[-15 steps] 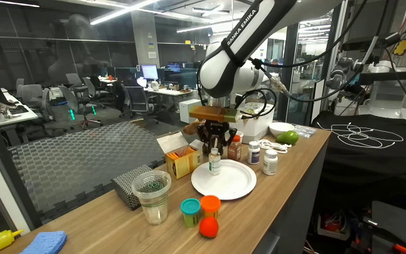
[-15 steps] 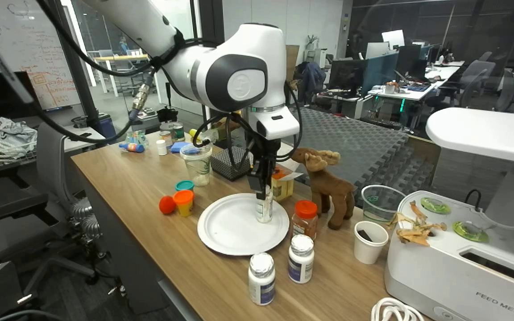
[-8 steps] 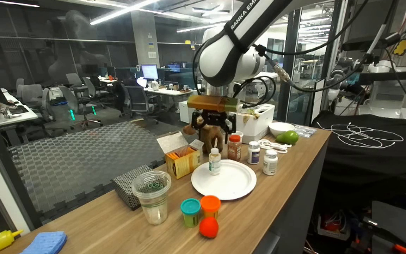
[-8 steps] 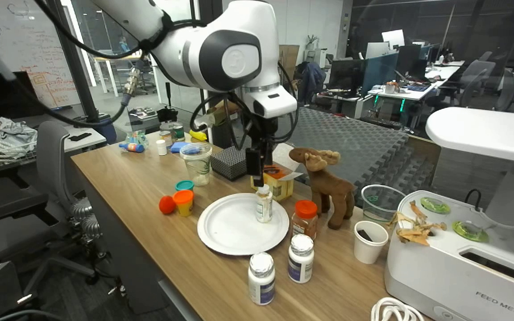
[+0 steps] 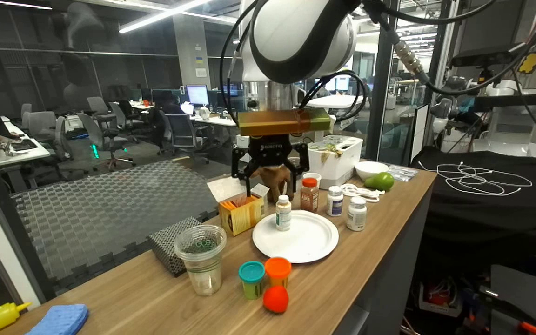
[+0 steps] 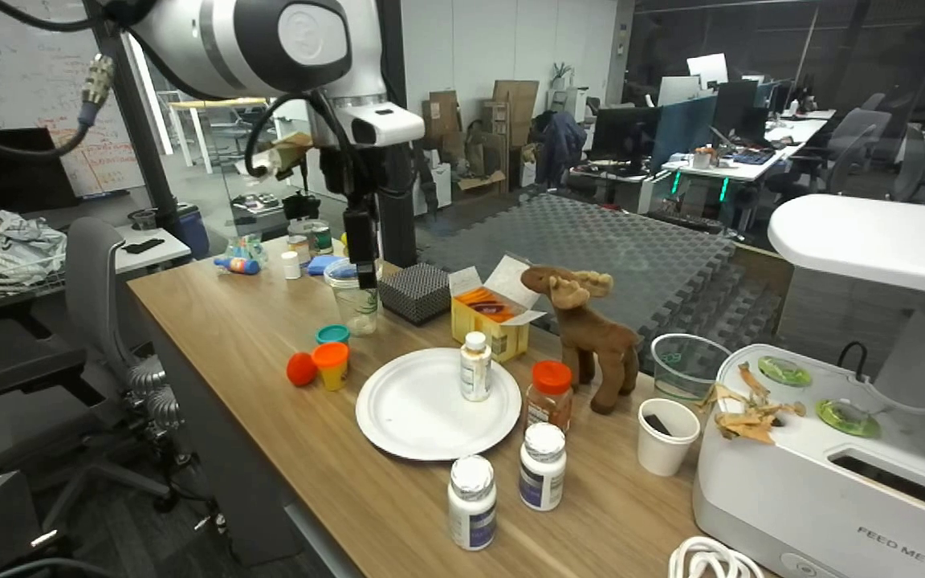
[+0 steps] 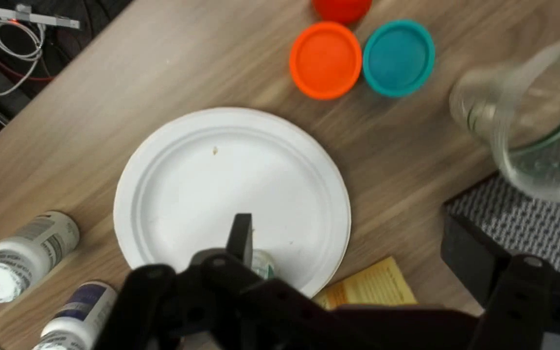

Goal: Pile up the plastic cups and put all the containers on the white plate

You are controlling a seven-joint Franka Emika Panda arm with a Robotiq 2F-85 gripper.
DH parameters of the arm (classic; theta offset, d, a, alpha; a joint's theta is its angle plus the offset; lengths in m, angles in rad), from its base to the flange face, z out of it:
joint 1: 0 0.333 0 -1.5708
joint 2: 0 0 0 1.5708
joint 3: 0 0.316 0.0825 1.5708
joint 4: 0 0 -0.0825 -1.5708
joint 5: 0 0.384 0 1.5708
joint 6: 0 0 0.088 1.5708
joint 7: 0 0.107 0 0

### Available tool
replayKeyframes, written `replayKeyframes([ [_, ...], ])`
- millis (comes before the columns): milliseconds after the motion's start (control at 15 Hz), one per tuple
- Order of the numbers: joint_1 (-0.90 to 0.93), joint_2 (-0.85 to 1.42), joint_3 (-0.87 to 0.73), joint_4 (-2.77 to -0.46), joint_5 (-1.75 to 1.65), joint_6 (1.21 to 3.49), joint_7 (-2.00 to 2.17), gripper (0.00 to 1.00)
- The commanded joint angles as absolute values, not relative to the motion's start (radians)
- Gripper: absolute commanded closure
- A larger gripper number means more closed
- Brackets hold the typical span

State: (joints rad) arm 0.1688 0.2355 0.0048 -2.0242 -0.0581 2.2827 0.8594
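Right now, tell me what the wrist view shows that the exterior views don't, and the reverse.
Only the wrist view: a white bar with a red glow, top left.
Only the exterior views: the brown plush animal, the red-lidded jar and the white machine.
Shared by all: the white plate, the orange container, the teal container, a clear cup and the open gripper.

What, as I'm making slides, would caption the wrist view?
Mostly hidden bottle on the plate; orange pot, teal pot and cup stand off it; gripper open.
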Motion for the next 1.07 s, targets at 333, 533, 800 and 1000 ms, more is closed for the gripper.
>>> replayKeyframes([
  [333,0.189,0.186,0.049,-2.190,-0.047,2.286,0.865,0.00],
  [533,0.167,0.199,0.044,-2.209,0.038,2.280,0.939,0.00],
  [800,0.156,0.228,0.045,-2.194,0.073,2.264,0.932,0.00],
  [1000,0.153,0.235,0.044,-2.195,0.077,2.263,0.931,0.00],
])
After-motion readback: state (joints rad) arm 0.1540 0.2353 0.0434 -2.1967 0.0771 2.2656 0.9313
